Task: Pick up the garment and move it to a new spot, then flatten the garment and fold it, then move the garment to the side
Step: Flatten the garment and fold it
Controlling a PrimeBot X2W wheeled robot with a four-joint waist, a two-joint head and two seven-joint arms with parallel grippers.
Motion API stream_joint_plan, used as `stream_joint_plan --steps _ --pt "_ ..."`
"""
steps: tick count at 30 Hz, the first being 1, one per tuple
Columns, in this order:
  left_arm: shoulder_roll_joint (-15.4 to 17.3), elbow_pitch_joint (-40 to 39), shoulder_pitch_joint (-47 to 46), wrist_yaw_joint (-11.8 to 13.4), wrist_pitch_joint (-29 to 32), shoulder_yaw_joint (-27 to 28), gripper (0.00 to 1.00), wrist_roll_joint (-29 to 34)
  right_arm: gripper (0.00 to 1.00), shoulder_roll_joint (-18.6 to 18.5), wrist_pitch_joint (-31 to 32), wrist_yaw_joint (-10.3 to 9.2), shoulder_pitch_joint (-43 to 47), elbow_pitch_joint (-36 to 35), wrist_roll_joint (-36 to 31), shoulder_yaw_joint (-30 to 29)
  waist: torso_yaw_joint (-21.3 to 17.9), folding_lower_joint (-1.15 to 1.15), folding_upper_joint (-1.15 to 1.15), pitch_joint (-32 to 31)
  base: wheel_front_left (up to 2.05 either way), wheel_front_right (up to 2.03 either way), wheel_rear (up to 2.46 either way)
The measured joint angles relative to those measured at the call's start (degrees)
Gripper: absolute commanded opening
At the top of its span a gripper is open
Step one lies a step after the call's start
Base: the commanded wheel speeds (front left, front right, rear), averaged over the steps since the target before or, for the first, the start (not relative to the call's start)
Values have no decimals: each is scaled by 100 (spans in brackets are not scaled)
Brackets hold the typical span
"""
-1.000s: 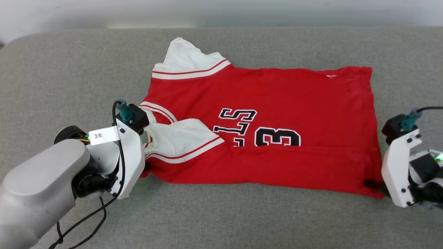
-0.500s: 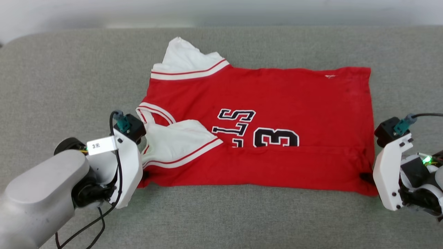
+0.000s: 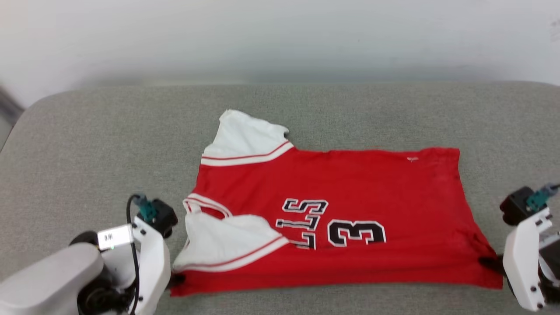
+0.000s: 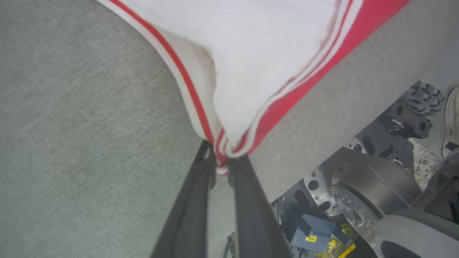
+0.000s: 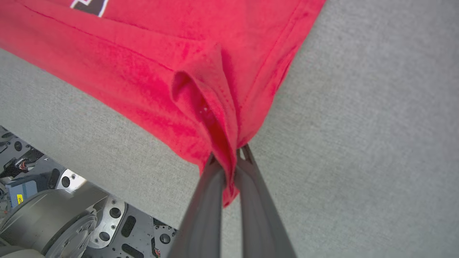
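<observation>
The garment (image 3: 350,188), a small red jersey-style shirt with white short sleeves, red-and-white striped trim and black white-edged letters and a "3" on its front, lies spread across the middle of the grey fabric-covered tabletop (image 3: 87,144). Its neck end is to the left and its hem to the right.

Nearest of all, just past the tabletop's near edge, the wrist views catch the robot's grey metal base (image 5: 53,215) with its round holes.

At the shirt's near left corner, the left claw (image 4: 219,159) has its two dark fingers pressed together on a bunched tip of cloth, where white sleeve and striped trim meet red fabric. The cloth fans out from that pinch. At the near right corner, the right claw (image 5: 231,156) is likewise clamped on the hem corner, which is gathered into a raised fold running up from the fingers.

Between the two pinches the shirt's near edge runs fairly straight, near the tabletop's near edge. Whether it is lifted off the surface I cannot tell.

A little farther in, the near white sleeve (image 3: 223,240) lies folded over onto the front, just left of the letters (image 3: 304,221) and the number (image 3: 356,232). Beyond them the red body is mostly smooth.

At the far left the other white sleeve (image 3: 245,138) sticks out past the red, its edge rumpled. Behind the tabletop's far edge stands a pale wall (image 3: 280,39).
</observation>
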Motion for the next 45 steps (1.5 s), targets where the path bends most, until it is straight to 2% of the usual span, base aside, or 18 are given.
stream_joint_plan --steps 6,11,12,13,14,15,19,20,23,27,31,38,41,45 --pt "24 -93 514 129 -73 -41 0 -73 0 -55 27 1 577 -76 32 -79 -25 0 0 10 0 0 0" --pt "-58 100 728 174 -51 -59 0 -141 0 168 -23 0 777 124 -122 -116 -59 0 0 112 0 0 0" --pt "-71 149 731 201 -45 -63 11 -125 0 222 -64 1 790 163 -164 -137 -63 0 0 125 0 0 0" --pt "-82 186 730 213 -47 -59 96 -118 19 268 -107 1 791 200 -200 -180 -65 0 0 132 0 0 0" --pt "-100 203 730 223 -102 -42 100 -93 91 304 -159 0 790 221 -213 -230 -63 1 0 128 0 0 0" --pt "-110 210 722 223 -135 -10 100 -94 100 336 -243 0 789 226 -255 -289 -59 0 0 114 0 0 0" --pt "-25 207 597 220 -283 131 100 -68 100 365 -624 0 765 98 -363 -592 -32 0 0 -1 0 0 0" --pt "31 188 398 200 -385 335 100 -148 100 412 -1180 0 692 -131 -478 -969 -3 0 0 -109 0 0 0" --pt "147 179 90 199 -434 467 100 4 100 517 -1782 0 644 -379 -678 -1395 12 0 0 -207 0 0 0" --pt "113 192 -394 194 -646 697 100 261 100 760 -2486 0 656 -677 -1156 -1976 -7 0 0 -224 0 0 0" --pt "-43 303 -942 255 -886 901 100 633 100 1241 -3016 -1 814 -1003 -1802 -2550 -62 0 0 -99 0 0 0" --pt "-445 816 -1829 291 -1004 1209 100 847 100 2365 -3653 -1 1243 -1790 -2905 -3500 -253 0 0 359 0 0 0" --pt "-644 1102 -2256 267 -864 1213 100 996 100 2738 -3758 -1 1478 -2125 -3266 -3713 -348 0 0 632 0 0 0" --pt "-923 1584 -2801 165 -456 1287 100 850 100 3120 -3818 -1 1629 -2468 -3519 -3846 -483 0 0 1046 0 0 0"
